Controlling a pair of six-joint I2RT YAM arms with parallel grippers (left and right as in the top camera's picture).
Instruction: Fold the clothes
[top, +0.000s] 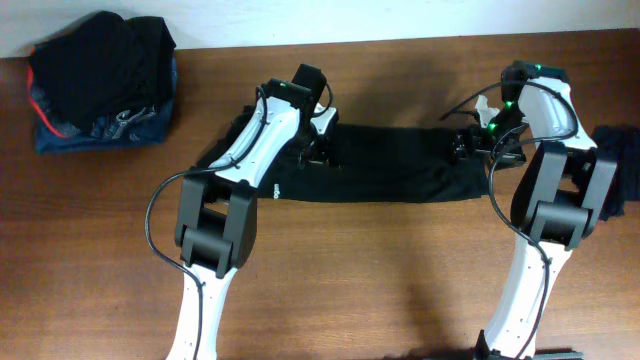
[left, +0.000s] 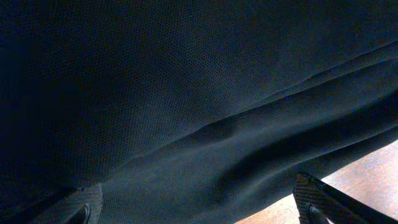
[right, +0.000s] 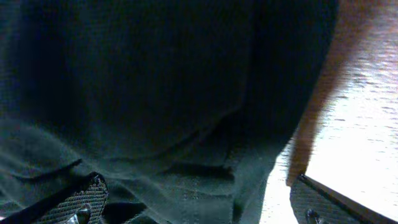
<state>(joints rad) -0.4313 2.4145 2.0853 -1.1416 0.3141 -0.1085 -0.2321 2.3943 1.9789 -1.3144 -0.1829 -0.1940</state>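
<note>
1. The clothes (top: 390, 170) are laid as a long black strip across the table (top: 350, 290).
2. The left gripper (top: 321, 154) is held over its middle and the right gripper over its right end, jaws apart, seemingly for pinching it.

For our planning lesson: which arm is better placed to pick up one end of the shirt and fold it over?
Probably right: the right gripper, open, sits close to one end of the shirt; the left gripper, also open, sits farther in from its end.
</note>
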